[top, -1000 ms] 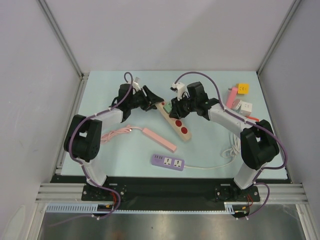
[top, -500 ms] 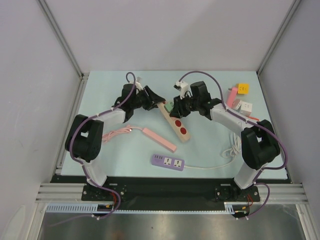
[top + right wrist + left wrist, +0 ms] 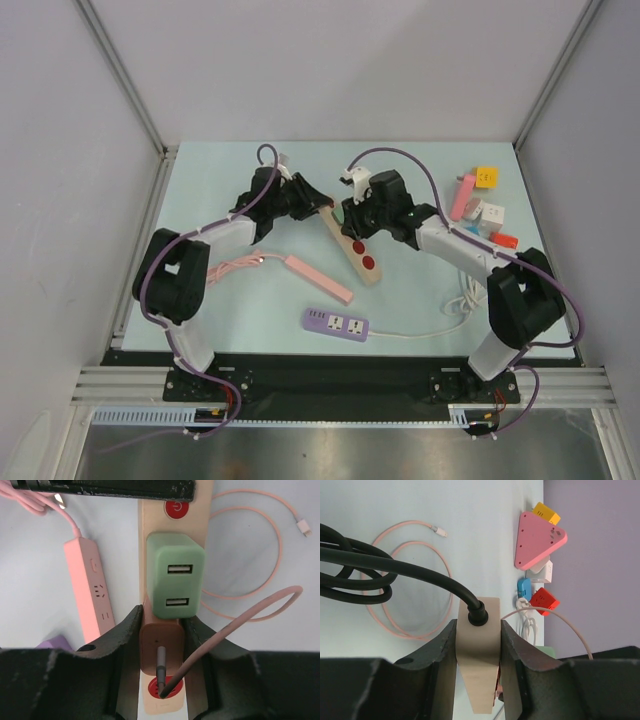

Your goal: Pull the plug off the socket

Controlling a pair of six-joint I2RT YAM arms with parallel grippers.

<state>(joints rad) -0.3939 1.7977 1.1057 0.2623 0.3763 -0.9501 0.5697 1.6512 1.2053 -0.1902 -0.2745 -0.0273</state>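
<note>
A beige power strip (image 3: 357,252) with red sockets is held slanted in the air over mid-table. My left gripper (image 3: 478,630) is shut on its far end, where a black cord (image 3: 420,575) enters it; both fingers (image 3: 442,650) press the strip's sides. On the strip sit a green USB charger (image 3: 175,575) and, right beside it, a brown plug (image 3: 160,647) with a pink cable (image 3: 240,620) running out of it. My right gripper (image 3: 161,619) is shut on the brown plug, which still sits in its socket. A free red socket (image 3: 167,686) shows just below the plug.
A pink power strip (image 3: 318,278) with its coiled pink lead (image 3: 232,268) lies front left. A purple strip (image 3: 336,323) and white cable (image 3: 460,300) are near the front. Pink (image 3: 463,195), yellow (image 3: 486,176), white (image 3: 490,212) and red (image 3: 505,240) adapters cluster at back right.
My left gripper has moved onto the strip's far end and shut on it. The right gripper stays shut on the brown plug, its wrist shifted slightly left.
</note>
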